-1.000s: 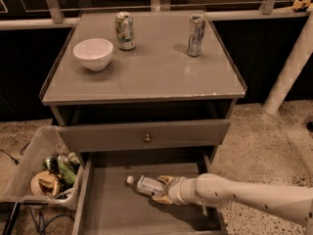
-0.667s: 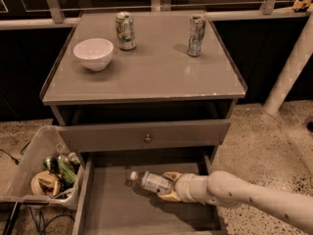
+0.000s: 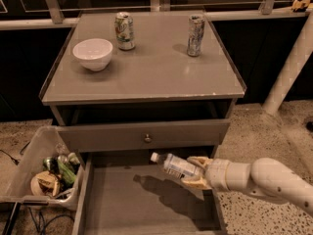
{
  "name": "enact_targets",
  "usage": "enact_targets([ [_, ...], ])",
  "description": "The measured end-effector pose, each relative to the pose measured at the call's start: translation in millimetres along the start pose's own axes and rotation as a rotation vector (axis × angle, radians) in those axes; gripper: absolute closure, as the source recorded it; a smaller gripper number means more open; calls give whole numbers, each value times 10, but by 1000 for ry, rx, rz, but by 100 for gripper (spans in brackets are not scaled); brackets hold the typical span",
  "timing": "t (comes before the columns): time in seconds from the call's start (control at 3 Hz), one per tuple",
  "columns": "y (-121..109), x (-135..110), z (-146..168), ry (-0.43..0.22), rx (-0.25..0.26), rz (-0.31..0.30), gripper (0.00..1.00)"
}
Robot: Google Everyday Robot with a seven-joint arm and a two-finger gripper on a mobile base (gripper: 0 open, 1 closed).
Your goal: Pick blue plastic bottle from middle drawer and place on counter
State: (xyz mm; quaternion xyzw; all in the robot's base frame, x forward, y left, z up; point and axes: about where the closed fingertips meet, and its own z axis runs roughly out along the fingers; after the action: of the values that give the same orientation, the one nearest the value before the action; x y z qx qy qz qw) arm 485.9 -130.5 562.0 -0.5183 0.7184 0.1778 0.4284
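Observation:
The blue plastic bottle (image 3: 175,165), clear with a white cap and pale label, lies tilted in my gripper (image 3: 195,173), cap pointing up-left. The gripper's tan fingers (image 3: 197,182) are shut on the bottle's base end, holding it above the middle drawer (image 3: 122,204), which is pulled open; the bottle's shadow falls on the drawer floor. My white arm (image 3: 264,180) reaches in from the right. The grey counter (image 3: 146,67) is above, just behind the bottle.
On the counter stand a white bowl (image 3: 93,53) at left and two metal cans (image 3: 125,30) (image 3: 195,35) at the back. A closed drawer front with a brass knob (image 3: 146,138) sits above the open drawer. A bin of items (image 3: 46,173) is at lower left.
My gripper has lifted the bottle off the drawer floor and carried it up, now clear of the tray with its shadow below.

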Motion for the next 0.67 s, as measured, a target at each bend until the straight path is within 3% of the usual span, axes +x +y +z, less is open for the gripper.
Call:
enact_targets([
  [0.33, -139, -517, -568, 18, 36, -80, 100],
  [0.67, -166, -669, -692, 42, 46, -120, 100],
])
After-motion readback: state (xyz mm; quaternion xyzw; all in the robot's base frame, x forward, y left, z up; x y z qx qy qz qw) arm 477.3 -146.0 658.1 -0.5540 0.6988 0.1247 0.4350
